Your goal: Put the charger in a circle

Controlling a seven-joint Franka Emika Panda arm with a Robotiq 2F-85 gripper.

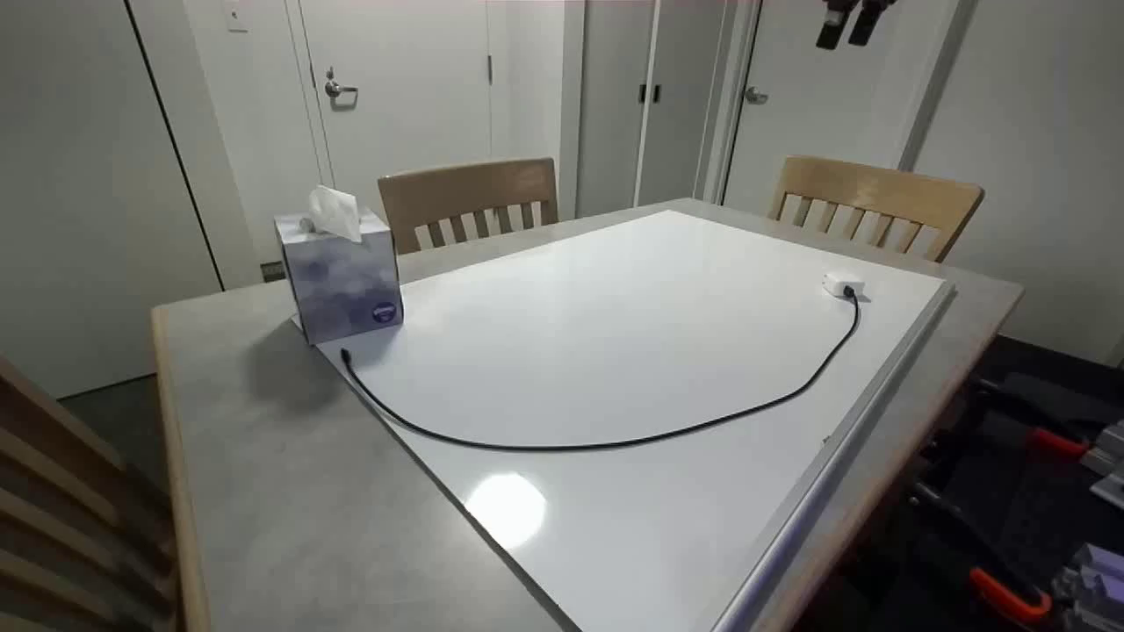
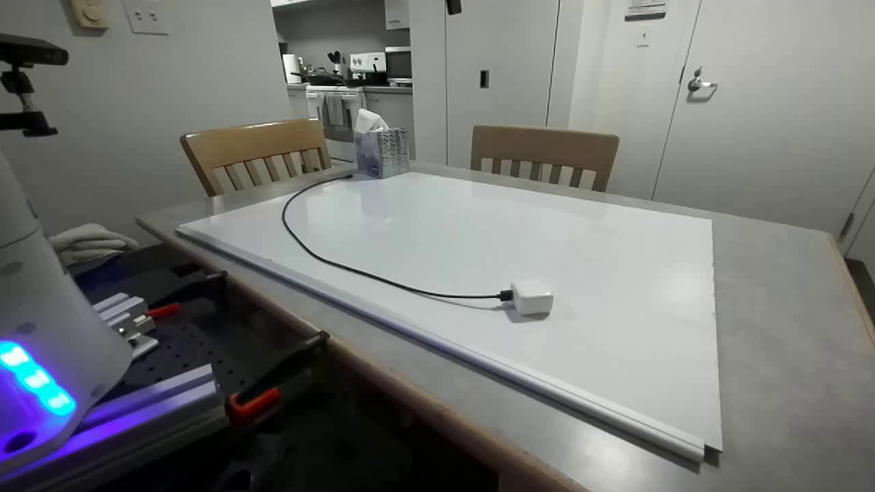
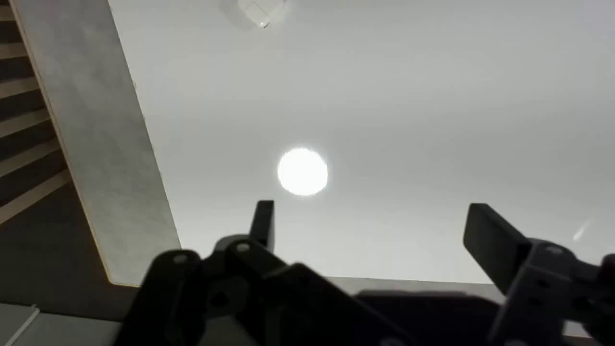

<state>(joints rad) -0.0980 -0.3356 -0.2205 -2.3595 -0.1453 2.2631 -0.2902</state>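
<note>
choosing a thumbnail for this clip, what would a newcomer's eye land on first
Probably the black charger cable, sweeping across the glossy white board to its white plug block. Next, the tissue box at the board's corner, near the cable's dark tip. In an exterior view, blue lights glow on the robot's base.

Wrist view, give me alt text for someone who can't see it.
An empty, open gripper hangs above a white board. The charger's white plug block is cut off by the top edge; a round glare shines mid-picture. Gray tabletop and wooden slats lie along the left.
</note>
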